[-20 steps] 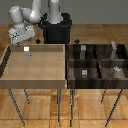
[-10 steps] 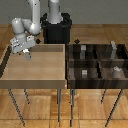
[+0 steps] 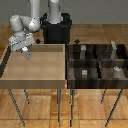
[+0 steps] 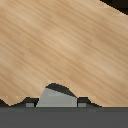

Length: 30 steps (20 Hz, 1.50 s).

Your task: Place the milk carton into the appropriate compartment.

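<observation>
The milk carton (image 3: 28, 54), a tiny white-and-grey box, stands on the floor of the light wooden tray (image 3: 35, 75), near its far corner at the exterior view's left. My gripper (image 3: 25, 50) has come down over it. In the wrist view the carton's pale grey top (image 4: 57, 97) sits between my two fingertips (image 4: 31, 103), which stand close on either side of it. The jaws look open around it, and the carton still rests on the tray. The dark-brown divided tray (image 3: 97, 65) lies at the exterior view's right.
The divided tray holds small grey items (image 3: 85, 73) in several compartments. The robot's black base (image 3: 56, 30) stands behind the trays. Both trays rest on thin-legged tables above a wooden floor.
My gripper has moved down and toward the carton, from above the tray's far corner to around the carton. The carton has not moved.
</observation>
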Available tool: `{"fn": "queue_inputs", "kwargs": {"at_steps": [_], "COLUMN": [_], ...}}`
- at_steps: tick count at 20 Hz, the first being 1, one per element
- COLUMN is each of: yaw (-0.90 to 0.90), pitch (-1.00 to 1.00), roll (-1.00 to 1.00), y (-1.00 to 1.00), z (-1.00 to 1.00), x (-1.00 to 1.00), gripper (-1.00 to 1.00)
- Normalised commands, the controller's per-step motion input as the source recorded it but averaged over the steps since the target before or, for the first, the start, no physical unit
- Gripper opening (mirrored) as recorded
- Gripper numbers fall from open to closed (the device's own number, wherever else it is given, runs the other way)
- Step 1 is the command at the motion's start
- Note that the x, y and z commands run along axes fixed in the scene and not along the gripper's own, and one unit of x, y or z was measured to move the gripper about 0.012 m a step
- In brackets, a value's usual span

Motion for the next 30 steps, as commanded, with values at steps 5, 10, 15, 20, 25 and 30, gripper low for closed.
{"fn": "queue_inputs", "kwargs": {"at_steps": [5, 10, 15, 20, 25, 30], "yaw": [0.0, 0.0, 0.0, 0.0, 0.0, 0.0], "pitch": [0.0, 0.0, 0.0, 0.0, 0.0, 0.0], "roll": [0.0, 0.0, 0.0, 0.0, 0.0, 0.0], "y": [0.0, 0.0, 0.2, 0.8, 1.0, 1.0], "z": [1.0, 1.0, 0.6, 0.0, 0.0, 0.0], "x": [0.0, 0.0, 0.0, 0.0, 0.0, 0.0], "gripper": [-1.0, -1.0, -1.0, -1.0, -1.0, -1.0]}}
